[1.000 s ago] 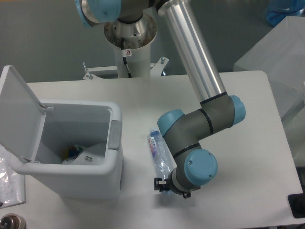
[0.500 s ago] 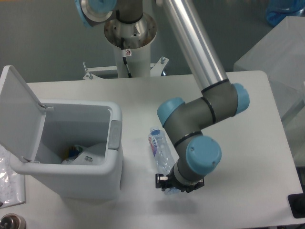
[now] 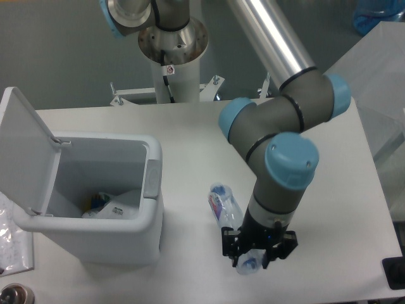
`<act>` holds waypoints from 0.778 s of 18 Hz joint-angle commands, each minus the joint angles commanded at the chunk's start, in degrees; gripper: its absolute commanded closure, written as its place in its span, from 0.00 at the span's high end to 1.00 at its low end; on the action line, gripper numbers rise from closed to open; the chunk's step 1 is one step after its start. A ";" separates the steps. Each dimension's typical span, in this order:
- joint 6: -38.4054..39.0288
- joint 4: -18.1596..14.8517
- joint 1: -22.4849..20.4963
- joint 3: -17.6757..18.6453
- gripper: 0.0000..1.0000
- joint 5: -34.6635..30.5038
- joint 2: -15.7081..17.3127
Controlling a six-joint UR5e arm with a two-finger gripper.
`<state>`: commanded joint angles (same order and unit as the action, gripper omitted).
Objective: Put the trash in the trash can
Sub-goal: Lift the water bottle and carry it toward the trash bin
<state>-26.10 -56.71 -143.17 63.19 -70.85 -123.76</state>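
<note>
The crushed clear bottle [image 3: 229, 208], blue cap pointing away from the camera and red-blue label showing, hangs pinched at its lower end in the gripper [image 3: 255, 253], to the right of the trash can [image 3: 120, 244] and seemingly just lifted off the bench [image 3: 190, 126]. The trash can stands with its lid [image 3: 22, 149] swung open; crumpled wrapping, apparently the first item, already lies inside. By that reckoning the job looks half done: the bottle remains to be carried over the rim and dropped in.
</note>
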 joint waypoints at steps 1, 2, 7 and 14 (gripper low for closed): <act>0.00 1.67 -0.09 -0.09 0.64 0.88 0.70; 0.09 2.90 -0.18 -0.09 0.63 2.19 1.32; 0.17 4.58 -1.50 -0.26 0.63 10.27 6.59; 0.44 8.10 -2.20 -0.79 0.59 18.28 10.55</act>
<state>-25.66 -48.61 -145.37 62.40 -52.57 -113.21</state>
